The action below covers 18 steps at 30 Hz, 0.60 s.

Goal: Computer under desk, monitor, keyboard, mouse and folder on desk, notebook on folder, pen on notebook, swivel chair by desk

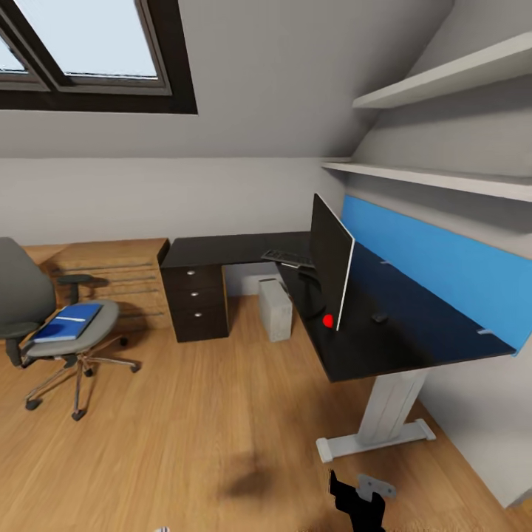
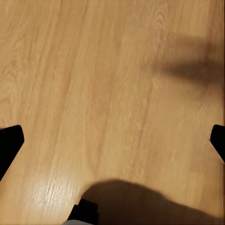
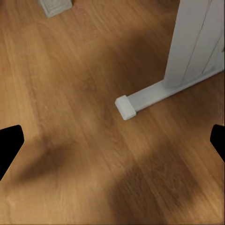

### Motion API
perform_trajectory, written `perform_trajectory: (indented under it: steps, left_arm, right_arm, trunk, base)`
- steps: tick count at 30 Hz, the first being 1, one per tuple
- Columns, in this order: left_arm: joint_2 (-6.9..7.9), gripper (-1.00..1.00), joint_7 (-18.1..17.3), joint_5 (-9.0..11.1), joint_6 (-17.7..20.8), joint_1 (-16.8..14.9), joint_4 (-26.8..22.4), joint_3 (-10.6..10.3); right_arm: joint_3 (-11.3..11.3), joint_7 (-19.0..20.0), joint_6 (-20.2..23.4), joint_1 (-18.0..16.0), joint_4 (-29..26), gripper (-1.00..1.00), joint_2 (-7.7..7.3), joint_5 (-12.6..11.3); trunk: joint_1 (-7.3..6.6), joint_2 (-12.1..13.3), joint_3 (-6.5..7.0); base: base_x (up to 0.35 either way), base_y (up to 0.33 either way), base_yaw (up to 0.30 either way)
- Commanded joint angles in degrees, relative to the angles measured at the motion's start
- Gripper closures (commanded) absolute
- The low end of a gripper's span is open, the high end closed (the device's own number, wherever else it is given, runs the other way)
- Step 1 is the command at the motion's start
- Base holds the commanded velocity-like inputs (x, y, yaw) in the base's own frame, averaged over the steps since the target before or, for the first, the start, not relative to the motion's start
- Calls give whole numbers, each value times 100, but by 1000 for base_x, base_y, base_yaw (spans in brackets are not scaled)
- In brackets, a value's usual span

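We stand on the wooden floor (image 1: 185, 428) facing the corner of the bedroom, arms low and nothing held. In the left wrist view the left pincer (image 2: 112, 140) is spread wide, its dark fingertips (image 2: 9, 143) at the two edges with bare floor between them. The right pincer (image 3: 112, 140) is spread just as wide over floor near the white foot (image 3: 154, 96) of the surface's leg.

The folder (image 1: 68, 322) lies flat on the seat of the swivel chair (image 1: 44, 318), off to our left and well apart from both pincers. A thin pale stick lies on it, perhaps the pen; we cannot tell. Its long axis runs diagonally, from the near left of the seat up toward the far right. We judge the left arm the nearer one for that pick-up, once the base has turned and closed in on the chair.

The black L-shaped surface (image 1: 369, 347) is ahead and to our right. The monitor (image 1: 330, 262) stands on it, seen nearly edge-on, with the keyboard (image 1: 290, 258) beyond it and the mouse (image 1: 380, 318) on the far side of the screen, toward the blue panel. The computer (image 1: 275, 309) sits on the floor beneath.
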Motion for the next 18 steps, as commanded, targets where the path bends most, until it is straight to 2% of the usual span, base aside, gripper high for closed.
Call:
perform_trajectory:
  steps: [1,6,11,18]
  left_arm:
    - [2,-100,28,47,-19,-1,-3,-14]
    - [2,-100,28,47,-27,-1,2,-15]
    - [2,-100,28,47,-28,-1,10,-18]
    - [9,-100,28,47,-28,0,12,-18]
  right_arm:
    - [-32,-7,-24,-7,12,-100,2,17]
    - [-32,-7,-25,-7,12,-100,2,17]
    - [-32,-7,-25,-7,12,-100,3,24]
    - [-32,-1,-25,3,12,-100,9,51]
  trunk:
    - [0,-4,-6]
    - [0,-4,-6]
    - [0,-4,-7]
    - [0,-4,-13]
  base:
    - [0,0,-268]
    - [-8,-26,-268]
    - [-83,-216,-233]
    - [-110,-278,-62]
